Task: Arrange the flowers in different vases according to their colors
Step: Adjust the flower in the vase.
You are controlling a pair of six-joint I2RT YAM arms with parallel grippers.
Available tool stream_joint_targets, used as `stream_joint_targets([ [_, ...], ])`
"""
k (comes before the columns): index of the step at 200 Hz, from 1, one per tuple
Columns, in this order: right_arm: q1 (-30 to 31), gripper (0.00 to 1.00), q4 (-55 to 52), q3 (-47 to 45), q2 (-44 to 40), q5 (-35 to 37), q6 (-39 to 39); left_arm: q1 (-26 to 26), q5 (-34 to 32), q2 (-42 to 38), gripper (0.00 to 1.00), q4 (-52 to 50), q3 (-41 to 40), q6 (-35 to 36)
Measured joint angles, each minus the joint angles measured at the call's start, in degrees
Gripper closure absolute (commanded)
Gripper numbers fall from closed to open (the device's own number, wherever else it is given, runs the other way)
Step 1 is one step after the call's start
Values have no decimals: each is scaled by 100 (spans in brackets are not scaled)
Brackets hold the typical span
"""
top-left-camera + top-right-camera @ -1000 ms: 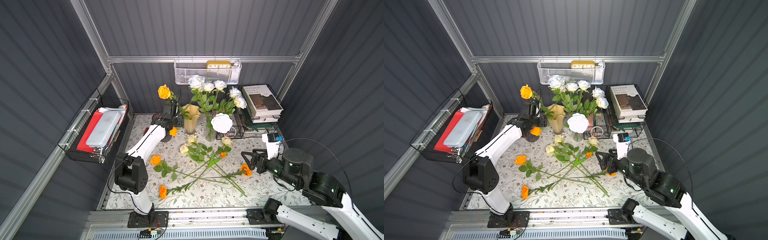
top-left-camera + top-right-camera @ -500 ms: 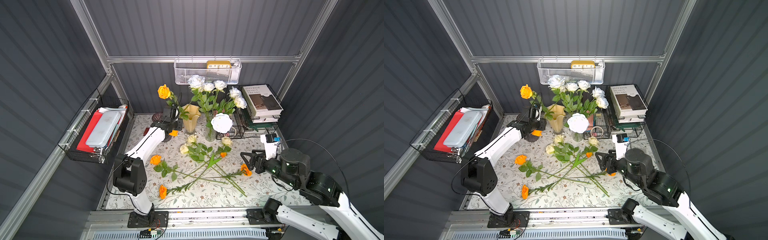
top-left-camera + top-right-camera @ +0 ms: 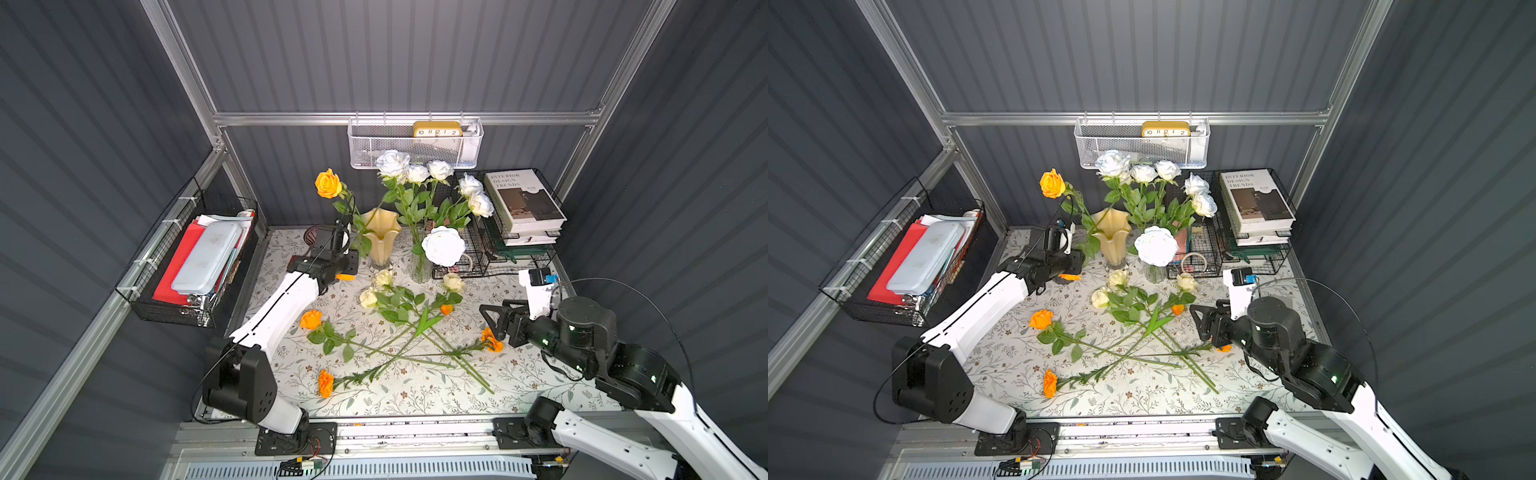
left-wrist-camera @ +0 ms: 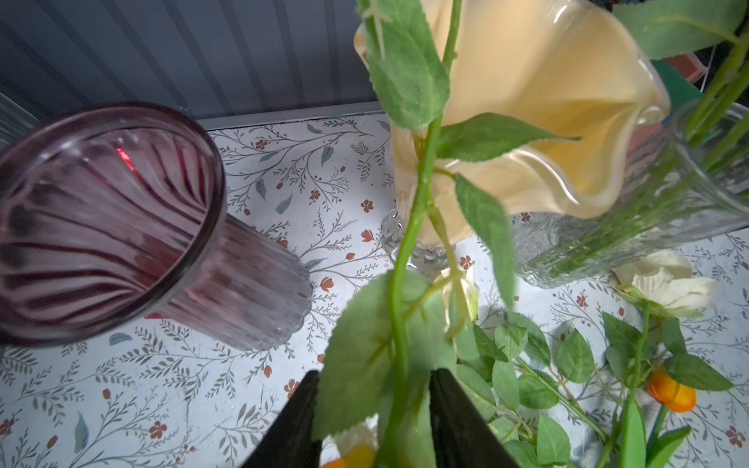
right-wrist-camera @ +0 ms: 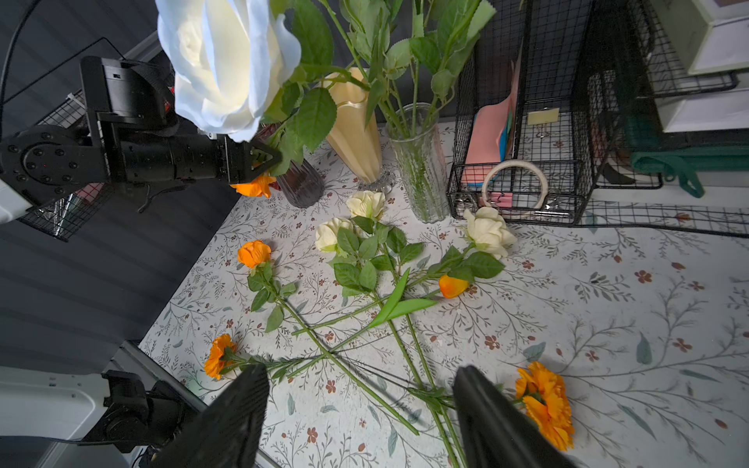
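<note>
In both top views the left gripper (image 3: 355, 258) has been moved level beside the cream vase (image 3: 380, 241) and its jaws drawn in around the stem of the orange rose (image 3: 328, 183) while the bloom hasn't budged, so a fresh grip is probably being taken before the purple vase (image 3: 311, 235) gets it; the right gripper (image 3: 487, 319) is left spread wide by a marigold (image 3: 493, 341). In the left wrist view stem and leaves are sandwiched between the jaws, but a real pinch can't be confirmed, and the purple vase (image 4: 243, 300) is seen empty; in the right wrist view cream roses (image 5: 367, 204) are still lying on the tablecloth (image 5: 608, 291)
</note>
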Motion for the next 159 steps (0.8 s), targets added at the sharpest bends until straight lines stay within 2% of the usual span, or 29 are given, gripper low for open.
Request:
stream_joint_targets([
  [53,-2,23,31,-26,0,-61,0,0,212,-522,53,-203,-505,-291],
  [79,-4,23,33,-46,-52,-120,4,-2,511,-1102,50,-507,-763,-632],
  [90,-15,23,42,-50,-57,-177,7,-55,601,-1384,46,-688,-824,-833],
  [122,-24,23,136,-59,127,-463,9,-289,935,-1950,42,-1051,-776,-1338],
  [139,-24,22,232,-61,350,-638,11,-302,955,-2140,37,-1257,-704,-1521],
  [159,-31,23,457,-96,647,-1095,-7,-302,953,-2376,33,-1342,-614,-1646],
])
